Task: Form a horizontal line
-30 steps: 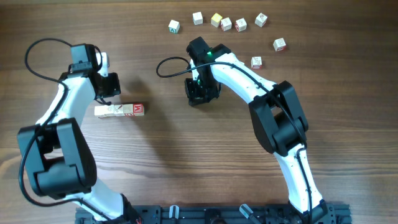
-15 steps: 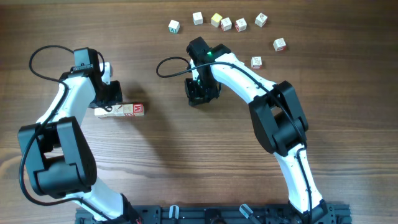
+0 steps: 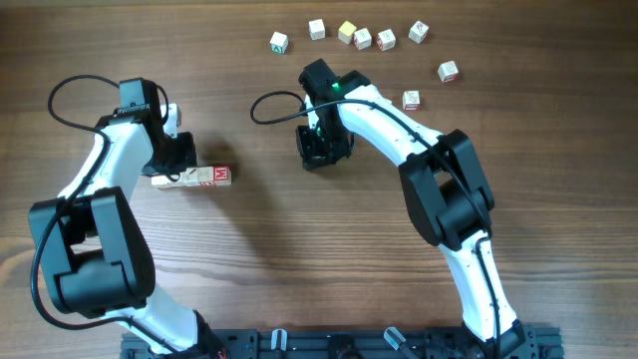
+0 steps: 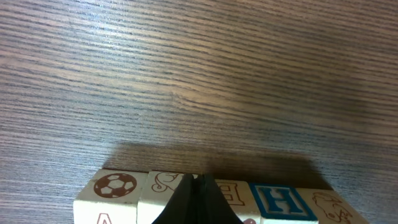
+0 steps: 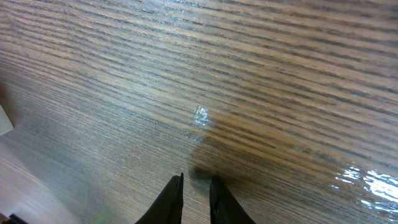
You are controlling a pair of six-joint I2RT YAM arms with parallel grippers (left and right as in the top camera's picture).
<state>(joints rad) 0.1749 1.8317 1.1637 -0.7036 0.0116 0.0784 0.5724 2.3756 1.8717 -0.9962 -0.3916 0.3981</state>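
Note:
The horizontal line (image 3: 194,178) is a short row of pale letter cubes on the left of the table, and its right end cube shows a red M (image 3: 223,176). My left gripper (image 3: 180,157) is shut and empty, with its tips against the row's far side. In the left wrist view the shut fingertips (image 4: 198,186) cover the row's middle, between a soccer-ball cube (image 4: 115,186) and a blue H cube (image 4: 273,200). My right gripper (image 3: 322,150) hovers low over bare wood near the centre. Its fingers (image 5: 196,186) are almost together and hold nothing.
Several single letter cubes lie scattered at the back right, among them a green-marked one (image 3: 278,42), a yellow one (image 3: 346,32), a red-marked one (image 3: 449,71) and one close to the right arm (image 3: 411,99). A black cable (image 3: 274,105) loops beside the right wrist.
My left gripper has moved toward the near edge, down onto the far side of the row. The row and the right arm have stayed put.

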